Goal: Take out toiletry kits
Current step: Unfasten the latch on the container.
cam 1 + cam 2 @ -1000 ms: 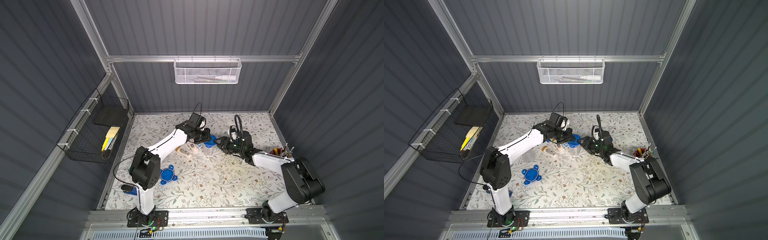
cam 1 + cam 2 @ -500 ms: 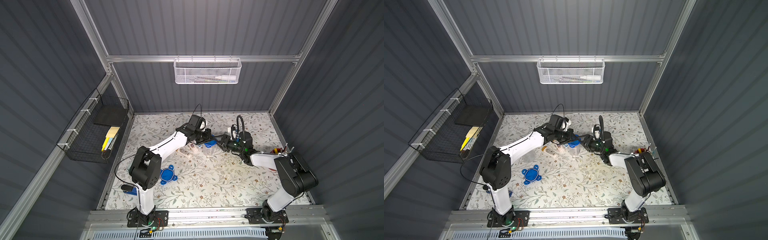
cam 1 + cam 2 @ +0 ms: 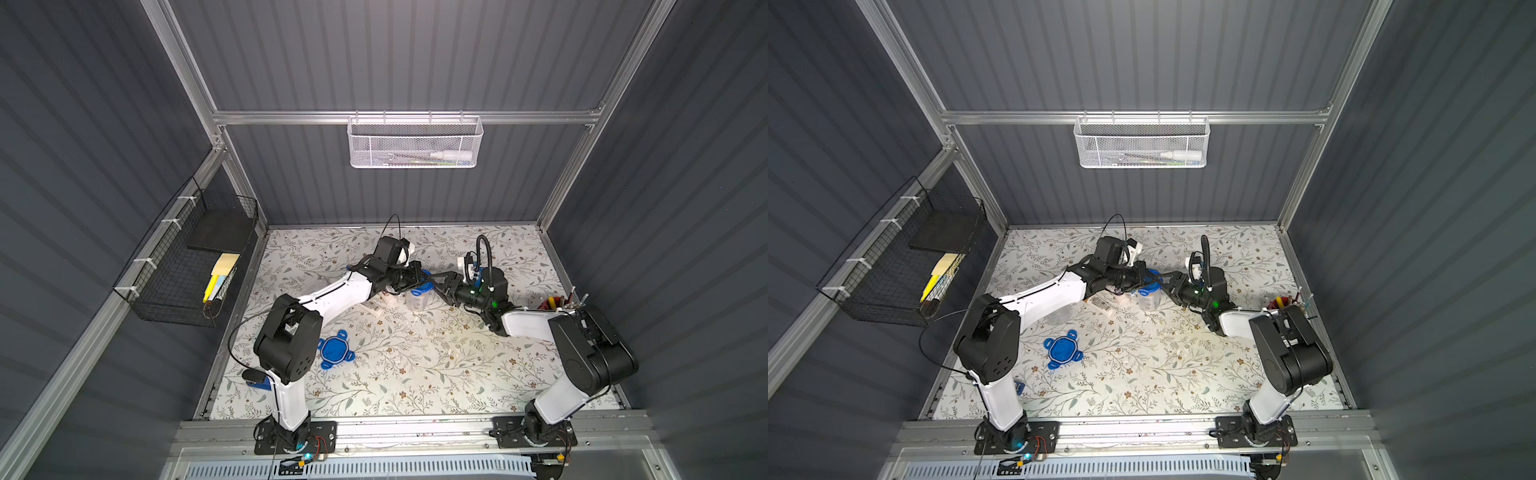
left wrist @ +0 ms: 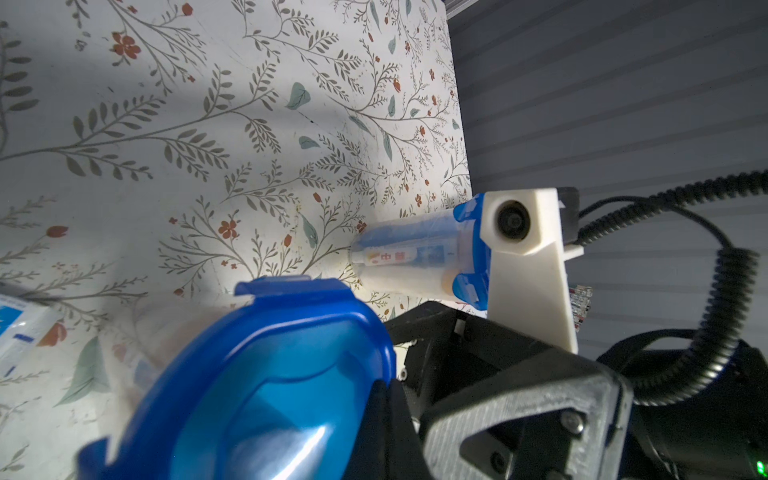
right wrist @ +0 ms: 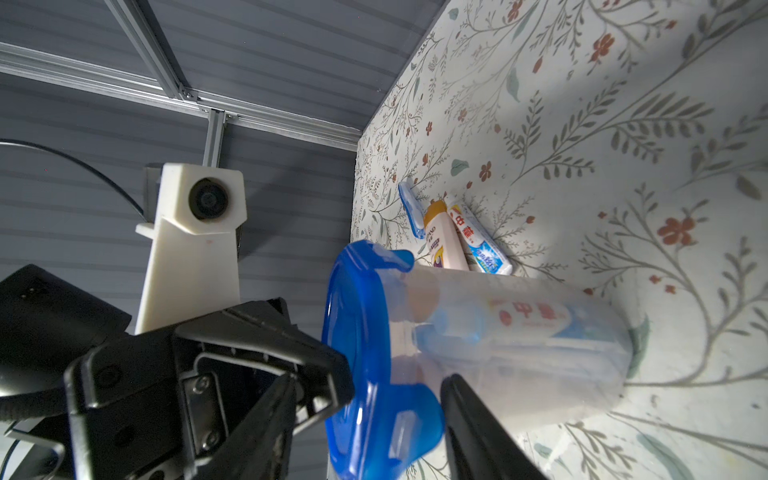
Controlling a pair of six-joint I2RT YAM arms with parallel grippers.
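A clear jar (image 5: 519,345) with a blue clip lid (image 5: 357,332) stands mid-table, seen in both top views (image 3: 415,300) (image 3: 1148,301). One toiletry kit's toothpaste tube (image 5: 536,320) shows inside it. My right gripper (image 5: 370,382) is open, its fingers either side of a lid clip, one against the jar wall. My left gripper (image 4: 388,390) is shut, its tips at the lid's rim (image 4: 270,395). Another kit lies loose on the table: a blue toothbrush (image 5: 409,208), a white bottle (image 5: 442,241) and a toothpaste tube (image 5: 478,245). A second lidded jar (image 4: 415,253) holds a further kit.
A loose blue lid (image 3: 334,349) lies near the left arm's base. The red cup of pens (image 3: 552,301) stands at the right edge. A black wire basket (image 3: 187,266) hangs on the left wall and a white mesh basket (image 3: 415,143) on the back wall.
My left gripper has shifted slightly to the front, its tips still at the jar's lid. The right arm's elbow has drawn in while its gripper stayed at the jar.
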